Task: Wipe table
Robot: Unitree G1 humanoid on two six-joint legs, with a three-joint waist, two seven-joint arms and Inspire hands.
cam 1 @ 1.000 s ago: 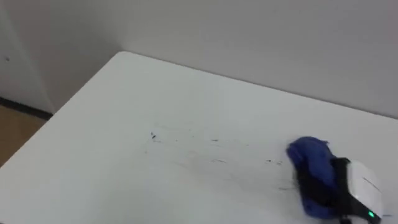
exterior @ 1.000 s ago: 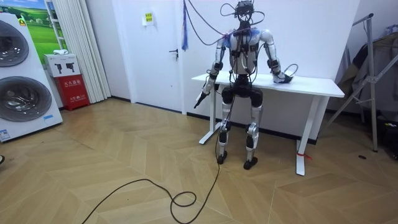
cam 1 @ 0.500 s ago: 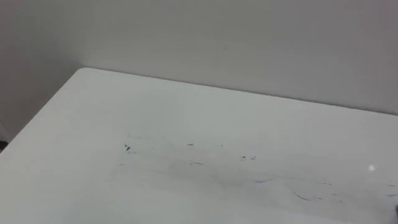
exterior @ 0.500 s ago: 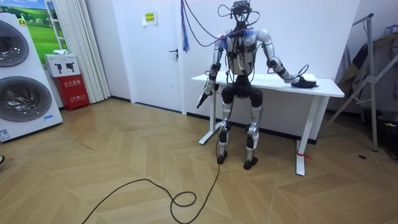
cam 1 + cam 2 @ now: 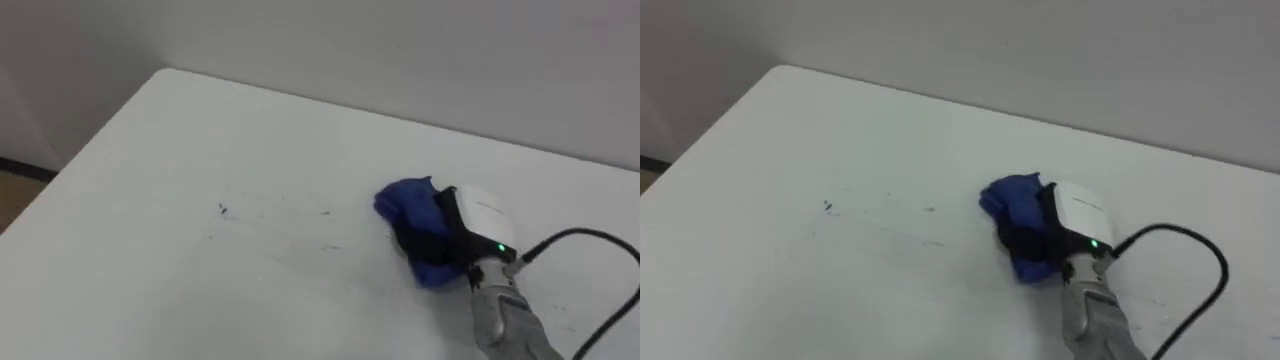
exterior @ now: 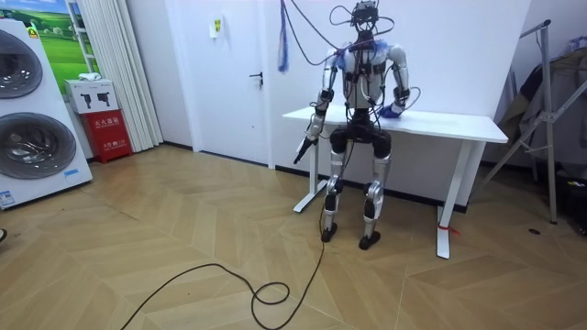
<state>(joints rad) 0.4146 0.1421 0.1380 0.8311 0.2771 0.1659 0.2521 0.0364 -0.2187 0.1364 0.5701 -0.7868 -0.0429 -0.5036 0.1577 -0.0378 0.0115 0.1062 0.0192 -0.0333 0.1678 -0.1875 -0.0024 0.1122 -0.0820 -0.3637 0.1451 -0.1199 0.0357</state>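
Right robot hand: clenched on blue cloth, midway along counter
Dark marks: left of cloth
Left robot hand: beside counter's left end, grip unclear

No writing is legible. A small yellow sign sits high on the door, its print too small.

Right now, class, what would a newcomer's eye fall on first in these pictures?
The bright blue cloth stands out, clutched under the right hand on the white table, right of centre. Left of it lie faint dark marks. In the room view the left hand hangs beside the table's end.
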